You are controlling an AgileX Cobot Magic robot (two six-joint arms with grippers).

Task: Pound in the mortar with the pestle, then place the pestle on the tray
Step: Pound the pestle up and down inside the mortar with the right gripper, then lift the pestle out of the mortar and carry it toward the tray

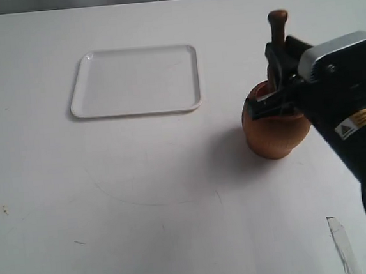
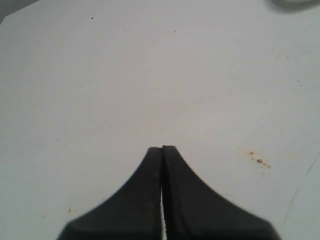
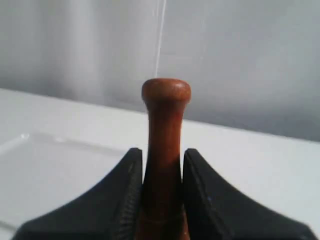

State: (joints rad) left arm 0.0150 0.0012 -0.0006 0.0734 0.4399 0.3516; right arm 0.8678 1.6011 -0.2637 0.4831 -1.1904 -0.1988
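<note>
Fingers of the left claw [image 2: 162, 150] press together above the bare white surface [image 2: 150, 75]. Right claw [image 3: 162, 167] clamps the neck of the upright pestle [image 3: 166, 95], which stands in the mortar [image 1: 269, 136]. Farther back, well apart, lies the tray [image 1: 136, 113].

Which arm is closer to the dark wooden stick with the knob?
Right. The right end effector grips the dark reddish-brown wooden pestle; the left end effector hangs over the white table, apart from it.
</note>
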